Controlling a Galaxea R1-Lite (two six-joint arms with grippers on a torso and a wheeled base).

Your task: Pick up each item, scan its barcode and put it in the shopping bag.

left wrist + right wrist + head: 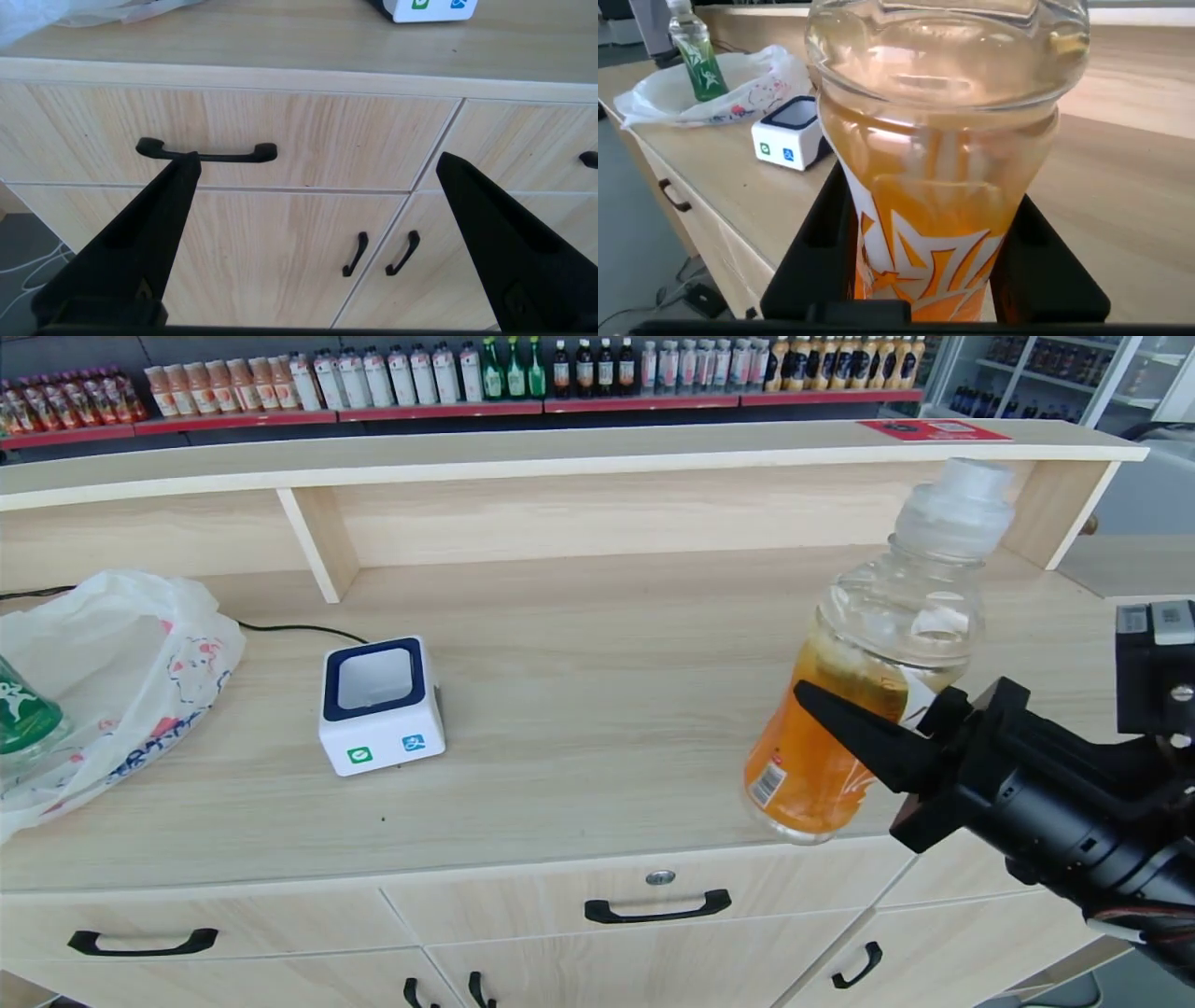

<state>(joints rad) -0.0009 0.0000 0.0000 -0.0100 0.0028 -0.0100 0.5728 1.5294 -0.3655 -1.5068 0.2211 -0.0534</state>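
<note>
The bottle [896,625] of orange drink is in my right gripper [845,728], which is clamped around the lower, labelled half of it. One black finger [859,733] lies across the side facing me, and the other is hidden behind the bottle. In the right wrist view both fingers press against the bottle's sides. The bottle leans, with its white cap [962,495] tipped toward the back right corner of the counter [607,709] and its base over the front edge near the right end. A barcode patch [767,784] shows low on the side turned toward the left.

The scanner [381,705], a white box with a dark-rimmed window on top, sits well to the left of the bottle, about midway between the front and back edges. A thin black cable [299,630] runs behind it.

The shopping bag [121,663] lies crumpled at the left edge, with a green bottle [23,719] standing in it.

My left gripper [313,233] hangs below the counter's front edge with its fingers spread wide, holding nothing and facing a drawer handle [207,151].
</note>
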